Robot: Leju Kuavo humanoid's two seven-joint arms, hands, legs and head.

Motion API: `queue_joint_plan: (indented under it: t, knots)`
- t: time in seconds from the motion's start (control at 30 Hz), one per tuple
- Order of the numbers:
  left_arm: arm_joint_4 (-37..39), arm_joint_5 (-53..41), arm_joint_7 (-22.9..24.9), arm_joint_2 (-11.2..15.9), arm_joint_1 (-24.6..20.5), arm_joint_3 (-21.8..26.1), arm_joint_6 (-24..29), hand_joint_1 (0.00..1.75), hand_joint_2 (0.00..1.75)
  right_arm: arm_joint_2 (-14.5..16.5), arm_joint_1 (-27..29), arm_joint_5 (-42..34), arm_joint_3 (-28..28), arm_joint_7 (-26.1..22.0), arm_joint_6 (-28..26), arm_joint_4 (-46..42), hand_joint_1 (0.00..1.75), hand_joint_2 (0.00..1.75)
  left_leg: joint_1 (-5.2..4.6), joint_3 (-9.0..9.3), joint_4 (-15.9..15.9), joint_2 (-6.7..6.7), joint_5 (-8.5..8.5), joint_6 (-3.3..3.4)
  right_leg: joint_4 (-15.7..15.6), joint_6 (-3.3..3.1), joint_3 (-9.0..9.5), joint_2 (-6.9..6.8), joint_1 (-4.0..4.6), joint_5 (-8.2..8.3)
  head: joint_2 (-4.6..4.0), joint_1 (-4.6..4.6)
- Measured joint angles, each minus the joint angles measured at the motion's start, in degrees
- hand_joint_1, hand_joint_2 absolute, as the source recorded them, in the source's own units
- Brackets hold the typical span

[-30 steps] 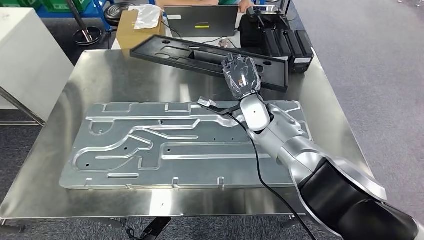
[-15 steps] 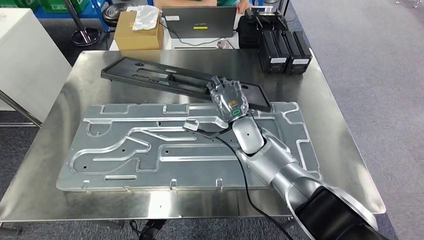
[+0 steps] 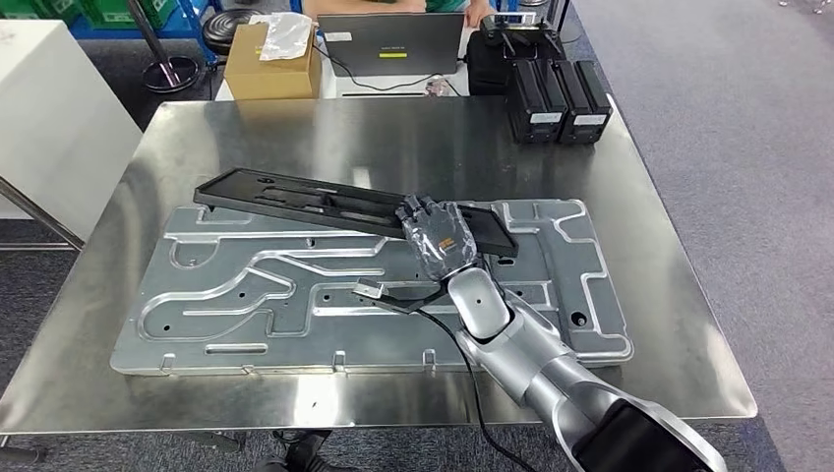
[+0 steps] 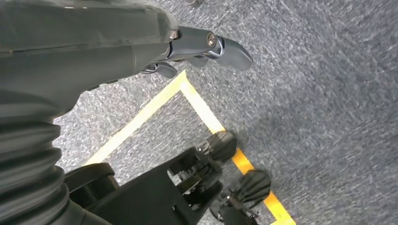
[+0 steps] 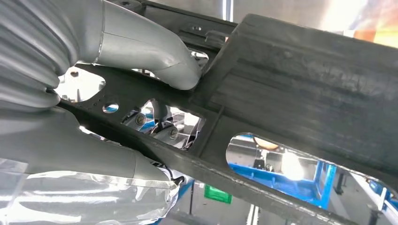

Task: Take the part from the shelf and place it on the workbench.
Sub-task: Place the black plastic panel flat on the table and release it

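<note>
Black and long, the part (image 3: 334, 204) is held above the far edge of the embossed metal plate (image 3: 246, 295) on our steel workbench (image 3: 393, 138), our right hand (image 3: 440, 236) gripping its right end. Close behind that hand, thumb (image 5: 155, 51) and fingers clamp its ribbed frame. Our left hand (image 4: 206, 47) hangs over grey floor (image 4: 328, 93), fingers apart, holding nothing.

The far half of my bench (image 3: 295, 138) lies bare, so a hand can pass there. Black boxes (image 3: 558, 100) block the far right corner. A grey plate (image 3: 246, 295) covers the near half, and the black part (image 3: 295, 197) is held above its far edge in my right hand (image 3: 440, 236).
</note>
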Motion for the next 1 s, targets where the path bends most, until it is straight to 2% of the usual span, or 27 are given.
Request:
queue_joint_plan:
  t: [0.07,0.1,0.13,0.2,0.23,0.27,0.3,0.37,0.4,0.43,0.5,0.57,0.63,0.7,0.73,0.77,0.8,0.87,0.9,0.93,1.0]
  knots:
    - [0.0,0.0,0.4,0.0,0.0,0.0,0.0,0.00,1.75,0.7,0.4,-0.1,0.0,0.1,0.0,0.5,1.75,1.75,0.17,-0.25,0.5,0.07,-0.59,-0.67,-0.3,-0.76,0.13,0.00,-0.07,0.23,0.00,-0.01]
    - [0.0,0.0,0.6,0.0,-0.1,0.0,0.1,0.00,1.75,1.2,0.5,-0.2,0.1,0.4,0.0,0.8,1.75,1.75,0.26,-0.87,2.0,0.09,-1.69,-0.94,-0.5,-1.15,0.19,-0.02,-0.11,0.34,0.00,-0.03]
    - [0.0,0.0,0.7,-0.1,-0.1,0.0,0.1,0.00,1.75,1.6,0.6,-0.3,0.2,0.8,0.0,1.1,1.75,1.75,0.32,-2.04,4.7,0.12,-3.35,-1.13,-0.6,-1.43,0.25,-0.06,-0.13,0.40,-0.01,-0.05]
    - [0.0,0.0,0.8,-0.1,0.0,0.1,0.3,0.00,1.75,2.4,0.8,-0.8,0.7,1.4,0.0,2.1,1.75,1.75,0.35,-5.36,12.5,0.12,-6.96,-1.37,-0.6,-1.73,0.24,-0.10,0.03,0.35,-0.01,-0.07]
    - [0.0,0.0,0.8,-0.1,0.0,0.1,0.4,0.00,1.75,2.7,1.0,-1.1,0.9,1.6,0.0,2.7,1.75,1.75,0.35,-6.64,15.4,0.12,-7.83,-1.43,-0.6,-1.78,0.25,-0.12,0.11,0.34,-0.01,-0.06]
    - [0.0,0.0,0.8,-0.1,0.0,0.1,0.5,0.00,1.75,2.9,1.3,-1.3,1.2,1.7,0.0,3.2,1.75,1.75,0.35,-7.05,16.3,0.12,-7.62,-1.44,-0.5,-1.80,0.27,-0.13,0.17,0.31,-0.01,-0.06]
    - [0.0,0.1,0.9,-0.1,0.0,0.2,0.5,0.00,1.75,3.2,1.7,-1.3,1.4,1.8,0.0,3.7,1.75,1.75,0.35,-6.35,14.9,0.12,-6.34,-1.38,-0.5,-1.80,0.28,-0.11,0.20,0.30,-0.01,-0.06]
    - [0.0,1.0,1.1,-0.1,-0.2,0.1,0.7,0.00,1.75,3.8,2.1,-1.1,1.6,1.9,0.0,4.6,1.75,1.75,0.33,-2.66,7.2,0.14,-2.63,-1.03,-0.4,-1.68,0.27,0.00,0.25,0.23,-0.01,-0.05]
    - [0.0,1.7,1.1,-0.1,-0.4,0.0,0.7,0.00,1.75,4.3,2.2,-1.0,1.6,1.9,0.0,5.2,1.75,1.75,0.24,-0.91,3.6,0.13,-1.44,-0.80,-0.2,-1.53,0.18,0.09,0.34,0.21,-0.01,-0.05]
    - [0.0,2.3,1.2,-0.2,-0.5,-0.3,0.8,0.00,1.75,4.7,2.2,-0.9,1.6,2.0,0.0,5.8,1.75,1.75,0.14,0.20,1.3,0.10,-0.89,-0.57,-0.2,-1.32,0.08,0.16,0.41,0.22,-0.01,-0.03]
    - [0.0,2.9,1.1,-0.4,-0.8,-0.6,0.9,0.00,1.75,5.6,2.5,-0.8,1.6,2.1,0.0,7.2,1.75,1.75,-0.09,0.65,0.2,0.01,-0.90,-0.09,-0.3,-0.77,-0.04,0.22,0.47,0.36,0.00,0.00]
    - [0.0,3.3,0.7,-0.6,-1.0,-0.8,1.0,0.00,1.75,6.4,2.9,-1.0,1.6,2.3,0.0,8.5,1.75,1.75,0.14,0.79,-0.2,0.03,-0.57,0.56,0.0,-0.16,-0.16,0.16,0.43,-0.03,0.00,0.02]
    - [0.0,3.8,0.2,-0.9,-1.2,-0.8,1.1,0.00,1.75,7.1,3.4,-1.2,1.6,2.2,0.0,9.8,1.75,1.75,0.41,0.95,-0.6,0.11,-0.25,1.20,3.6,0.39,-1.75,0.08,0.39,-2.44,0.00,0.06]
    - [0.0,4.3,-0.1,-1.1,-1.2,-0.8,1.4,0.00,1.75,7.7,4.1,-1.3,1.6,2.2,-0.2,10.9,0.87,1.75,0.39,0.94,-0.6,0.17,-0.21,1.47,11.0,0.73,-5.15,-0.01,0.30,-5.98,0.00,0.08]
    - [0.0,4.6,-0.2,-1.1,-1.1,-0.8,1.5,0.00,1.75,8.0,4.5,-1.3,1.6,2.1,-0.3,11.5,0.44,1.75,0.39,0.94,-0.6,0.20,-0.23,1.49,14.1,0.83,-6.66,-0.04,0.26,-6.96,-0.01,0.08]
    - [0.0,4.8,-0.3,-1.1,-1.0,-0.7,1.7,0.00,1.75,8.3,4.9,-1.3,1.6,2.1,-0.4,12.0,0.00,1.75,0.38,0.97,-0.6,0.20,-0.26,1.49,15.4,0.88,-7.35,-0.07,0.20,-6.89,-0.01,0.08]
    - [0.0,5.0,-0.3,-1.1,-0.9,-0.7,2.0,0.00,1.75,8.6,5.1,-1.4,1.6,2.1,-0.6,12.4,0.00,1.75,0.38,1.01,-0.6,0.16,-0.30,1.45,14.5,0.84,-6.95,-0.09,0.12,-5.78,-0.01,0.08]
    - [0.0,5.4,-0.2,-1.2,-0.8,-0.5,2.6,0.00,0.87,9.3,5.3,-1.9,1.6,1.8,-0.7,13.1,0.00,1.75,0.39,1.16,-0.5,0.08,-0.47,1.21,7.4,0.52,-3.40,-0.11,0.02,-2.06,0.00,0.08]
    - [0.0,5.6,-0.2,-1.2,-0.8,-0.3,3.0,0.00,0.44,9.7,5.3,-2.3,1.6,1.6,-0.7,13.4,0.00,1.75,0.27,1.20,-0.4,0.06,-0.61,0.98,3.7,0.30,-1.52,-0.11,0.11,-0.77,0.00,0.07]
    - [0.0,5.8,-0.1,-1.2,-0.8,-0.1,3.2,0.00,0.00,10.1,5.3,-2.9,1.6,1.4,-0.7,13.7,0.00,1.31,0.18,1.25,-0.3,0.07,-0.74,0.73,1.1,0.07,-0.22,-0.08,0.22,-0.06,0.00,0.06]
    - [0.0,6.1,-0.1,-1.3,-0.5,0.2,3.9,0.00,0.00,10.8,5.4,-5.1,1.5,0.7,-0.5,14.2,0.00,0.44,0.06,1.42,-0.4,0.09,-0.89,0.14,-0.4,-0.37,0.56,0.02,0.46,-0.05,0.00,0.02]
